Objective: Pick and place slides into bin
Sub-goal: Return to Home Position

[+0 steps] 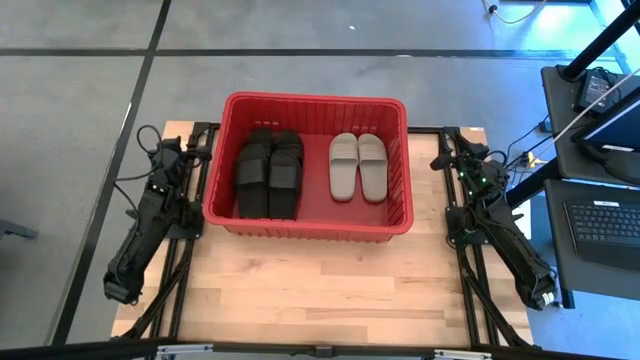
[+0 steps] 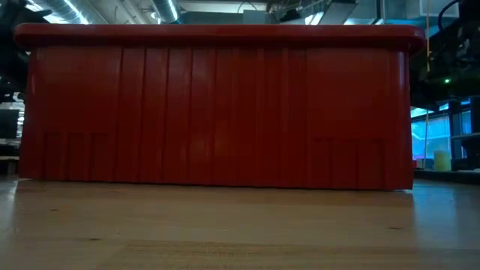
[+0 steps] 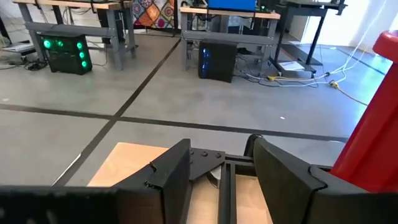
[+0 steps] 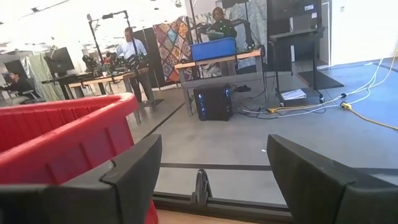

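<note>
The bin (image 1: 310, 232) stands at upper centre of the table (image 1: 330, 300) in the high view. Inside it, the black slides (image 1: 270, 172) lie overlapped in the left half (exact count not discernible). Two beige slides (image 1: 358, 165) lie side by side in the right half, apart from the black ones. The left gripper (image 1: 168, 152) sits at the table's left edge, fingers parted, gripping nothing. The right gripper (image 1: 456, 152) sits at the right edge, fingers spread wide, gripping nothing.
</note>
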Robot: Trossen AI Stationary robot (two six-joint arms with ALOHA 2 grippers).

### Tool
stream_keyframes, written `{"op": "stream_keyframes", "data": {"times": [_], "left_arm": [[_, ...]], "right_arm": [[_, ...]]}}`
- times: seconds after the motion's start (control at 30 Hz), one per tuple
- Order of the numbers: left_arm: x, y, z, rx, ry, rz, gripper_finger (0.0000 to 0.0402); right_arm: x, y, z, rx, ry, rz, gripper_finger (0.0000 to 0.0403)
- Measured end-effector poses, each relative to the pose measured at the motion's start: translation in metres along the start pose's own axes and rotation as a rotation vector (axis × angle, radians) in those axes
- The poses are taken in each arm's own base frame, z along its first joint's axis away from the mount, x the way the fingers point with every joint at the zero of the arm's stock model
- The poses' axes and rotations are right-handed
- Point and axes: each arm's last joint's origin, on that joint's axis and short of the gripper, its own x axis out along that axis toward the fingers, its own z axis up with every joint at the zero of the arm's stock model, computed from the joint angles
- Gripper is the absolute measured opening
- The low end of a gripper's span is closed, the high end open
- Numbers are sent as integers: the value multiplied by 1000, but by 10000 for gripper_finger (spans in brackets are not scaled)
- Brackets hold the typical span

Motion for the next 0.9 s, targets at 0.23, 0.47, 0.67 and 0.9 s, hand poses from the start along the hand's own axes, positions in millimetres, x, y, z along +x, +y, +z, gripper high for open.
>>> {"op": "stream_keyframes", "data": {"times": [0.23,0.47,0.67,0.9], "left_arm": [[0,1,-4,76,38,4,171],[0,1,-4,75,38,3,171],[0,1,-4,78,38,3,171],[0,1,-4,78,39,3,171]], "right_arm": [[0,-1,-3,-21,29,-6,292],[0,-1,-3,-21,29,-6,292],[0,-1,-3,-20,29,-6,292],[0,-1,-3,-21,29,-6,292]]}}
